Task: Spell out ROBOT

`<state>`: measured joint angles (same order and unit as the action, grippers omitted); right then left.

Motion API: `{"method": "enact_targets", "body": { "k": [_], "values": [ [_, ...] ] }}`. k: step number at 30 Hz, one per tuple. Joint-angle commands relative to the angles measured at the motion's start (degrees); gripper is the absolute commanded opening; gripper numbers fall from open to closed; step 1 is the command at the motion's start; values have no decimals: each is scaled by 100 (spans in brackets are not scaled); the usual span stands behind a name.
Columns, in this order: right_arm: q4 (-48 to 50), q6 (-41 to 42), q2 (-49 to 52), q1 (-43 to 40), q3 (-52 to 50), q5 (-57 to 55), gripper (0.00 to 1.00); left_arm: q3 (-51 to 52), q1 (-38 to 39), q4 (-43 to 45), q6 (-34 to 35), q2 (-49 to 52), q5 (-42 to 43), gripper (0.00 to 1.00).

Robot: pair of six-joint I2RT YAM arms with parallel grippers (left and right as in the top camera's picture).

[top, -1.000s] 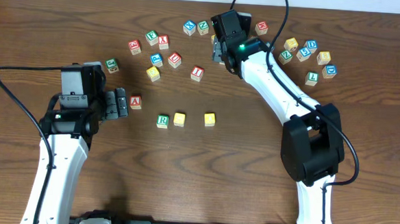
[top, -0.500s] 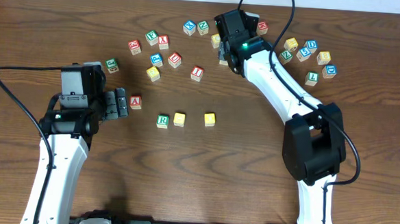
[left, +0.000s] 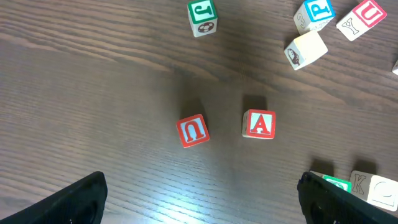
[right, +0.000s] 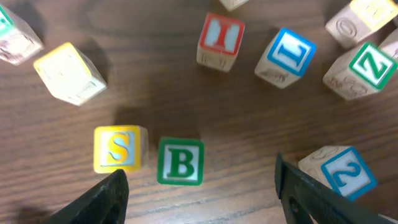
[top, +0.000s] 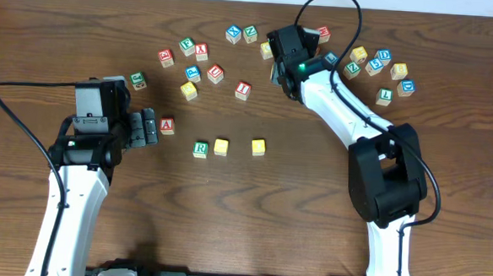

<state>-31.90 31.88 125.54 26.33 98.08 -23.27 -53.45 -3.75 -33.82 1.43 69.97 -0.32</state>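
Trouble with S (right: 119, 148), sitting just beside B (right: 180, 162). Right gripper (right: 199, 186) wide, empty, over B. Could pinch S too or knock B crooked. Left gripper (left: 199, 193) wide, empty, far from B.

Bright, even light is falling from above across the wooden surface (top: 310, 209) in the overhead view, which is reading sharp to its edges, with only faint, soft shadows beside the arms. The left wrist view is looking dimmer and greyer. A pale sheen is glaring off the grain low in the middle, and the red A cube (left: 259, 124) and red U cube (left: 193, 131) are throwing smudged dark shadows toward the top. The left end effector (left: 200, 186) is showing as black, unfocused shapes in the bottom corners. The right wrist view is looking warmer but soft, with the green B cube (right: 180, 161) slightly blurring and the right end effector (right: 200, 186) sitting dark and fuzzy.
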Motion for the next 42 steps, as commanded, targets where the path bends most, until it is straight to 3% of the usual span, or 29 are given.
{"method": "enact_targets", "body": {
  "k": [1,42],
  "values": [
    [22,85,-164,-9,-83,7,71,-164,-26,9,-33,2,-11,96],
    [28,68,116,-85,-129,92,68,-164,-26,9,-35,2,-11,96]
  ]
}}
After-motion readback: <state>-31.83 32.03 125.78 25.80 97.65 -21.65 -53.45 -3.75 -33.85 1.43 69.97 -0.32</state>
